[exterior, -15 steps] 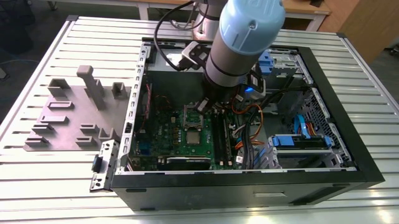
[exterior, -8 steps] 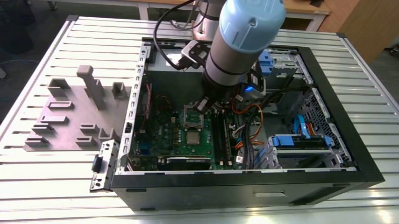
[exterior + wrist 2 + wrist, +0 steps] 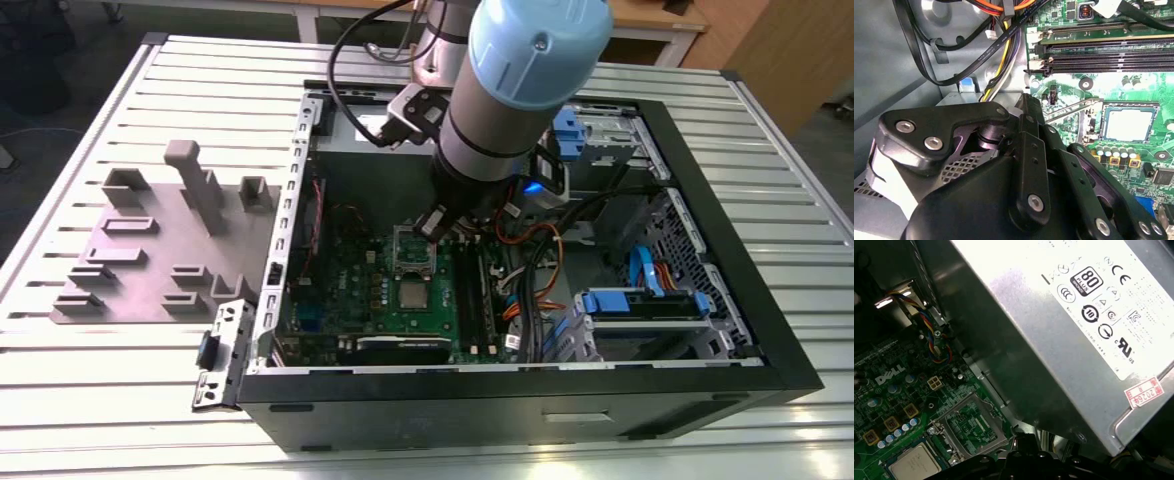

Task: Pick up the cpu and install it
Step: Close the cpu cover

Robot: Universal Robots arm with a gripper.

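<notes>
- Computer case point(image 3: 781, 375), open on its side on a slatted metal tabletop point(image 3: 120, 400), with my arm point(image 3: 514, 90) reaching down into it over the green motherboard point(image 3: 354, 290).
- My tool point(image 3: 438, 222) hangs low above the board, just beside the raised metal socket frame point(image 3: 414, 252); it is pressed together, and I see nothing held in it.
- The cpu point(image 3: 1128, 122), a small dull-silver square with a pale rim, lies flat in its seat on the board, near the memory slots point(image 3: 1104, 47); in the first wrist view point(image 3: 914, 465) it sits just beside the hinged-open frame.
- A grey power supply point(image 3: 1064, 325) stands close alongside, and loose cables point(image 3: 979, 55) run near my linkage.
- Judgement: working well here means staying square over the chip, coming down gently, and keeping clear of the frame and cables.
</notes>
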